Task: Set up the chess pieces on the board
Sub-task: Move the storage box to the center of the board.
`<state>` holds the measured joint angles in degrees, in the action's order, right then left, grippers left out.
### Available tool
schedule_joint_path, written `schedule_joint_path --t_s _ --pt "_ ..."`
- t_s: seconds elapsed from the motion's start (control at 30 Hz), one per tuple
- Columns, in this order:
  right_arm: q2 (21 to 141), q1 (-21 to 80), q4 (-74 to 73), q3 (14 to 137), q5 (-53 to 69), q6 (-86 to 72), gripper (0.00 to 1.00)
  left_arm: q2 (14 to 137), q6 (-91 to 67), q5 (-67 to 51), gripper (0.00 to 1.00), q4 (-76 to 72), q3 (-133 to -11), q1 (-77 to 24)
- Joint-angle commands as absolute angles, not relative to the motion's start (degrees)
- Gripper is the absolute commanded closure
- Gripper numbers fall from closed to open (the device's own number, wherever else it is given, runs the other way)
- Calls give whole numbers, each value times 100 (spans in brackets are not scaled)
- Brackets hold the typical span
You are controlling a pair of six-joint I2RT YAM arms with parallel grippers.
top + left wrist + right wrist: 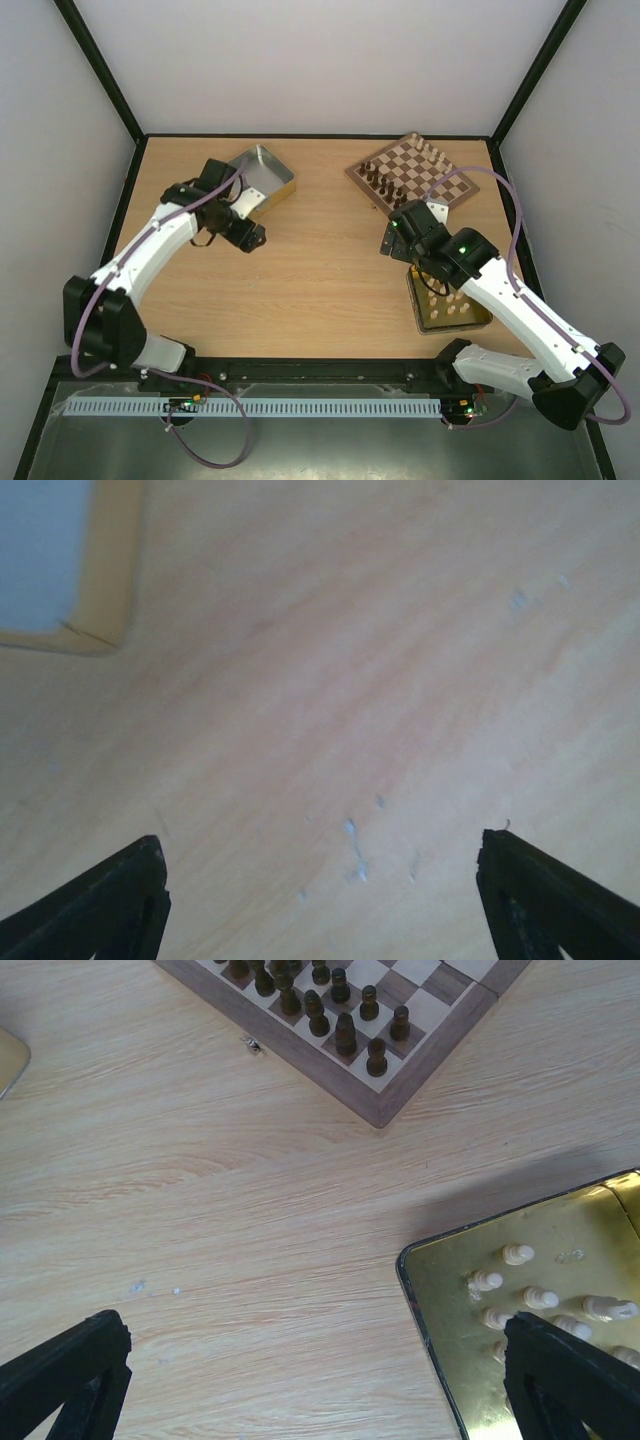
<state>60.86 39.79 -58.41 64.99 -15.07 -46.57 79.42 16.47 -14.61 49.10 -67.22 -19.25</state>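
Overhead: silver tin [262, 172] beside left arm [165, 232] | right wrist: cream pieces [540, 1297] in tray [440, 1312] | both jaws apart

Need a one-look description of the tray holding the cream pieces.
On the wooden table, find the chessboard at far right; the tray lies just nearer the arms' bases. Unlike the silver tin at far left, it is gold inside and holds cream chessmen.

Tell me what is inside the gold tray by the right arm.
At least six pale cream chess pieces sit in the tray. The right arm covers part of it, so more may be hidden.
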Motion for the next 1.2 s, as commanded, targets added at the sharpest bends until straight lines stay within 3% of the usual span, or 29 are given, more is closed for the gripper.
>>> schedule_joint_path --t_s 0.0,0.2,0.27,0.77,1.17 --pt "6135 4008 -6127 6464 -1588 -4968 3 8805 1863 -1071 21 4588 -7617 -1575" --pt "6062 4008 -6160 6616 -1340 -5242 3 10325 1994 -1102 43 4536 -8955 -1113" --pt "6043 4008 -6190 6650 -1300 -5329 3 10807 1999 -1132 47 4588 -9375 -1059" --pt "5782 4008 -6384 6490 -1108 -5766 3 12792 1987 -859 49 4549 -10957 -765" --pt "6015 4003 -6129 6206 -1152 -5547 3 12925 2179 -773 45 4449 -10518 208"
